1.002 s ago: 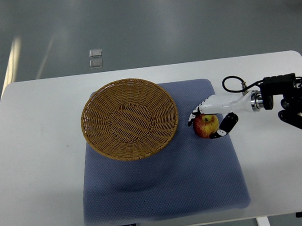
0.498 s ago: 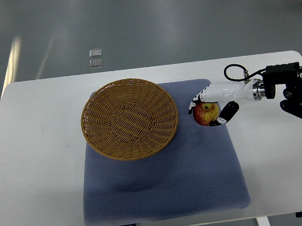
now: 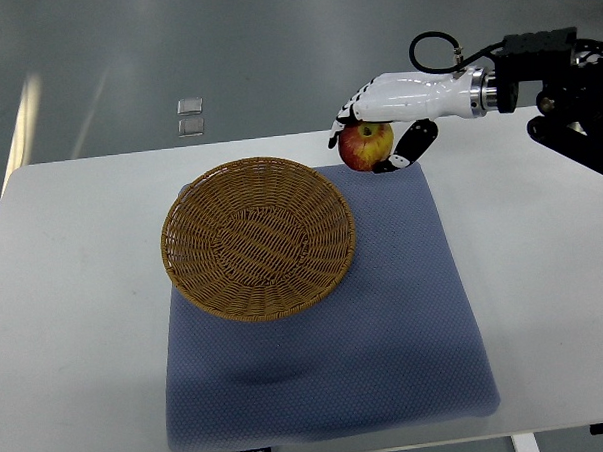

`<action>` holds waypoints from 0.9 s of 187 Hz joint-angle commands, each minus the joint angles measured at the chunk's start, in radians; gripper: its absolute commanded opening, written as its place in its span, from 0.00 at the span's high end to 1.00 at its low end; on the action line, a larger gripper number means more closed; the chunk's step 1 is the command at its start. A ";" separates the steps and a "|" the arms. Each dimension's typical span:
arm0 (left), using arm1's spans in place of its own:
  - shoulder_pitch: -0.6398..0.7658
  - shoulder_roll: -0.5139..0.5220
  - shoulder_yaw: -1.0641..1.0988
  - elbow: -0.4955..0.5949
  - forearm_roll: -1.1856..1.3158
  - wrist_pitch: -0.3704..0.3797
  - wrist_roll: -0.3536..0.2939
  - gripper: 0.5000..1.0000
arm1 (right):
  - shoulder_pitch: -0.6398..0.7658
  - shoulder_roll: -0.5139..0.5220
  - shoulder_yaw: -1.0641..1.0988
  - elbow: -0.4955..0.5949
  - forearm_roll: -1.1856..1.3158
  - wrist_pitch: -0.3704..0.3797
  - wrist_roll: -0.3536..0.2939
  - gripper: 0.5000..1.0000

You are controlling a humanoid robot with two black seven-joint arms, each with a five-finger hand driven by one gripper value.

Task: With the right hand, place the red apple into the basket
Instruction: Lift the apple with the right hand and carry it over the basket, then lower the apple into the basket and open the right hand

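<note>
1. The right hand (image 3: 382,122), white-shelled with black fingertips, has lifted the round red-and-yellow apple (image 3: 366,145) off the blue textured mat (image 3: 386,322); a second ago it sat on the mat at the basket's 3 o'clock
2. The hand is closed around the apple, which now hangs at the 1 o'clock side of the round woven wicker basket (image 3: 258,238), over the mat's far edge
3. Pick looks done; the carry over the rim and the release remain
4. The basket is shallow, ribbed and empty; the white bench (image 3: 76,326) is smooth
</note>
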 commanded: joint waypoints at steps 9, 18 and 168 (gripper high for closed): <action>0.000 0.000 0.000 0.000 0.000 0.000 0.000 0.00 | 0.016 0.082 0.000 0.000 0.004 0.001 0.000 0.52; 0.000 0.000 0.000 0.000 0.000 0.000 0.000 0.00 | 0.015 0.105 -0.002 0.000 0.003 0.004 0.000 0.52; 0.000 0.000 0.000 0.000 0.000 0.000 0.000 0.00 | -0.165 0.263 -0.008 -0.067 -0.001 -0.036 0.000 0.49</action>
